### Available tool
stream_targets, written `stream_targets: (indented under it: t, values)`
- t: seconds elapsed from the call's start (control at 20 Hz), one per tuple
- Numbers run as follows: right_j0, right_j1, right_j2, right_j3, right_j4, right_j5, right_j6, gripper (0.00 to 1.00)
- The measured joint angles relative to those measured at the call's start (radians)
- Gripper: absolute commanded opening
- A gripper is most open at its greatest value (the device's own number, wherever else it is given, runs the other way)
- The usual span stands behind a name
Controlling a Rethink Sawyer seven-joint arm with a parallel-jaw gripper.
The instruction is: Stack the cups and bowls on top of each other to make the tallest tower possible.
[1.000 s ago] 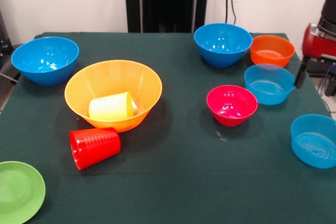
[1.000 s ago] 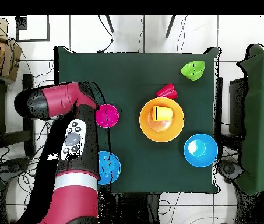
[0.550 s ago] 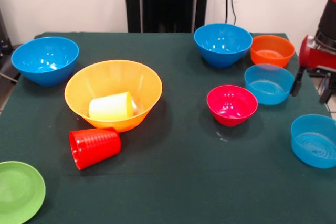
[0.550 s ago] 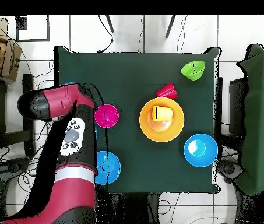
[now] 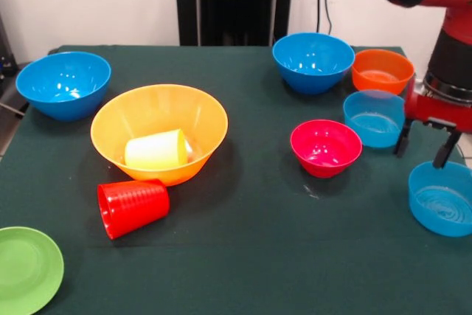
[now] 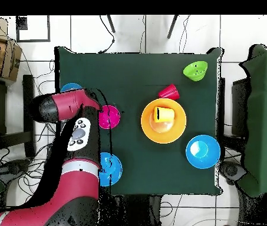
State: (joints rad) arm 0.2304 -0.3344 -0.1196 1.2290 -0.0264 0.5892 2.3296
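The big yellow-orange bowl (image 5: 122,119) (image 6: 178,130) stands left of centre with the yellow cup (image 5: 155,150) (image 6: 163,114) lying on its side inside it. The red ribbed cup (image 5: 133,206) (image 6: 168,92) lies on its side on the cloth against that bowl. My gripper (image 5: 422,147) hangs open and empty at the right, between the two pale blue bowls (image 5: 377,117) (image 5: 442,197). The pink-red bowl (image 5: 325,147) (image 6: 108,116) sits just left of it. In the overhead view the arm hides the gripper.
Deep blue bowls stand at the far left (image 5: 63,83) (image 6: 203,151) and far middle (image 5: 313,61) (image 6: 109,169). An orange bowl (image 5: 382,70) sits at the far right. The light green bowl (image 5: 26,267) (image 6: 195,71) lies at the near left corner. All rest on a dark green cloth (image 5: 251,241).
The arm has come down at the right side of the table. The gripper now hangs between the two pale blue bowls. No cup or bowl has moved.
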Motion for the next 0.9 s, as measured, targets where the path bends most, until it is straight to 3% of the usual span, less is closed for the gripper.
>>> stream_targets:
  t: [0.9]
  values:
    - [0.008,0.072,-0.042,-0.018,0.0,-0.029,0.0,1.0]
